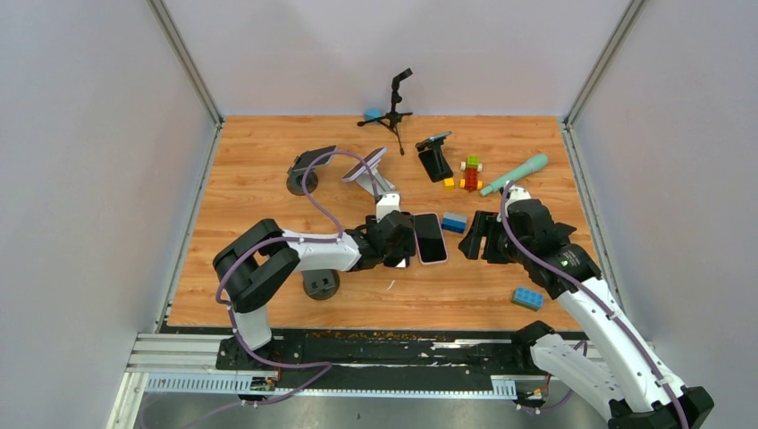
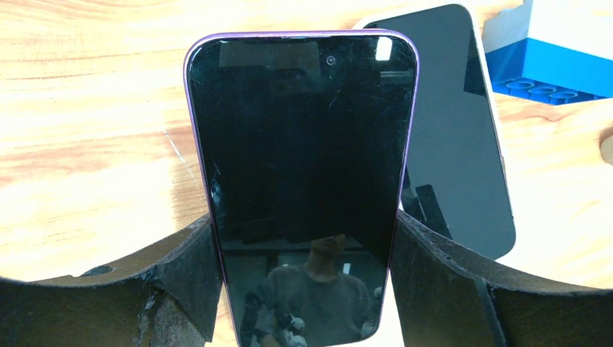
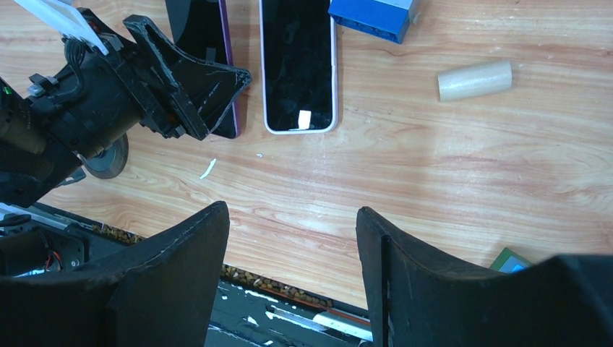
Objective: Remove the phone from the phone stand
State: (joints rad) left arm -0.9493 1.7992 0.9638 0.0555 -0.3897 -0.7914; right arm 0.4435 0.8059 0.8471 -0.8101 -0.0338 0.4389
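The dark glass phone with a thin purple frame (image 2: 303,188) is sitting between the two black fingers of the left gripper (image 2: 303,246), which are pressing together on its long edges near the lower end. I am judging that this phone is a stiff, flat slab of moderate weight. Its glass face is probably slippery and can crack if it is falling, so the narrow side edges are looking like the safest place for holding it, and the grip there should be firm but not hard. Its screen is turned off and is showing fine scratches and reflections. The phone is hanging low over the wooden table (image 1: 268,179), or maybe already lying on it; I cannot tell which. Just beside it, a second black phone with a white frame (image 1: 430,238) is lying flat, and a blue plastic brick (image 1: 454,222) is standing near the top of that one. The tilted grey and white phone stand (image 1: 374,172) is standing apart behind them, with what looks like a phone on it. The right gripper (image 3: 293,238) is hovering with its jaws spread, holding nothing.
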